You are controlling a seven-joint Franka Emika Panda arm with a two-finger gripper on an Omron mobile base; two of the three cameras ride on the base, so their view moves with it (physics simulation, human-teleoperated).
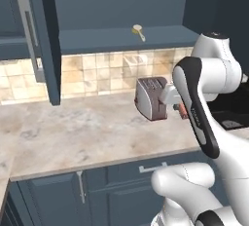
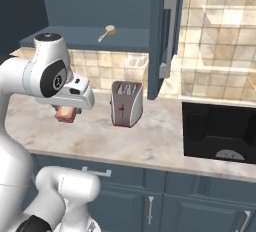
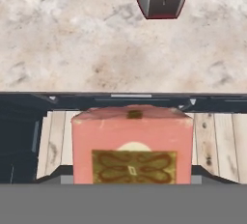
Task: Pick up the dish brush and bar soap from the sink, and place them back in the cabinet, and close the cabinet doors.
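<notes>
Beige marble table (image 1: 73, 132) carries a red-and-silver toaster (image 2: 126, 104), and in front of it the jaws (image 2: 66, 113) are closed on the reddish-brown bar soap (image 3: 132, 146), which hangs over the floor in front of the table. Farther back, the dish brush (image 1: 138, 31) lies on the shelf of the open cabinet (image 1: 121, 40), between the cabinet doors (image 2: 167, 31). At the right of the right base view, the black sink (image 2: 220, 133) is recessed in the table.

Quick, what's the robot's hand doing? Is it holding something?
Gripper: jaws closed on the bar soap, held over the floor in front of the counter.
</notes>
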